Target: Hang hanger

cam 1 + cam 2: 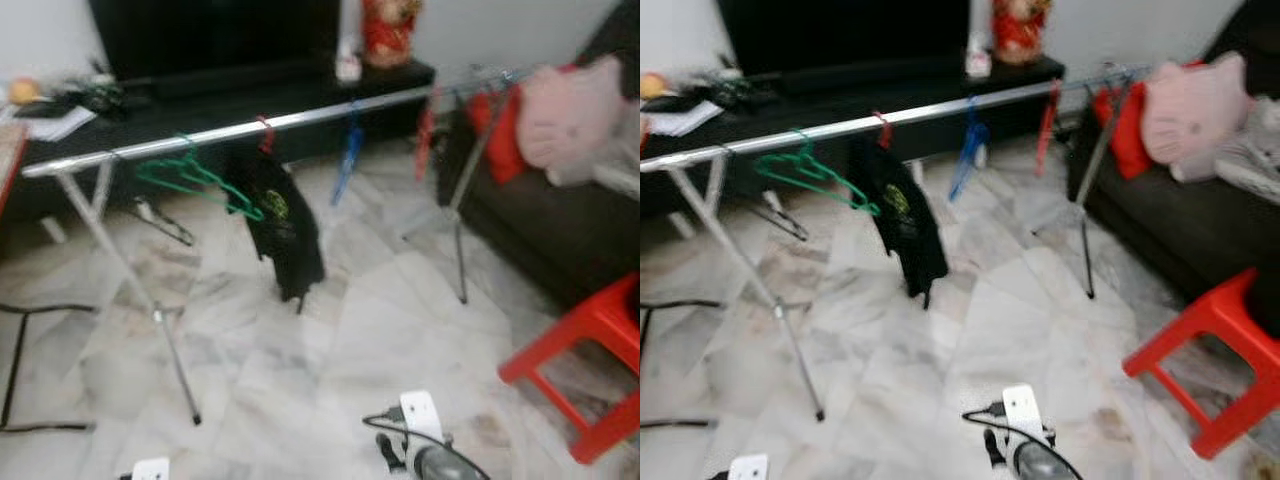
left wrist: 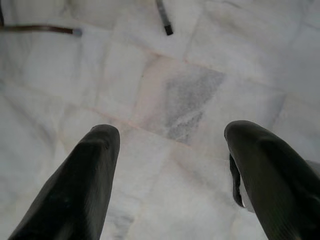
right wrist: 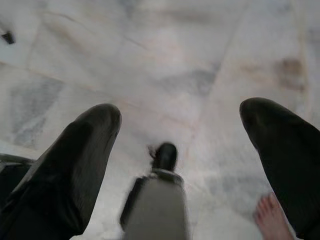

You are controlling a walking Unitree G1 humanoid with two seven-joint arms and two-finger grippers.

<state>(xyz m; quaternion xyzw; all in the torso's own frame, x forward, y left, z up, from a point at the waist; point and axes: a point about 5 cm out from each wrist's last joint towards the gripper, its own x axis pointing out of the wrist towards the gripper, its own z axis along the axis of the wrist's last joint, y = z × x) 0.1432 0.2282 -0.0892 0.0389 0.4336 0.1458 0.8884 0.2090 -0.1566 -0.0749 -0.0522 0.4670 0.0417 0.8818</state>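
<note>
A silver clothes rail [image 1: 300, 120] runs across the room on folding legs. On it hang a green hanger [image 1: 195, 178], a red hanger with a black shirt [image 1: 280, 225], a blue hanger [image 1: 348, 160] and a red one [image 1: 425, 135]. My left gripper [image 2: 167, 145] is open above the marble floor, nothing between its fingers. My right gripper [image 3: 180, 135] is open too, hanging low over the floor. My right arm [image 1: 425, 445] shows at the bottom of the eye views, well short of the rail.
A dark sofa [image 1: 560, 230] with a pink cushion [image 1: 570, 110] stands at the right, a red plastic stool [image 1: 590, 360] before it. A black TV bench [image 1: 220, 100] runs behind the rail. A person's bare foot [image 3: 272, 217] is on the floor near my right gripper.
</note>
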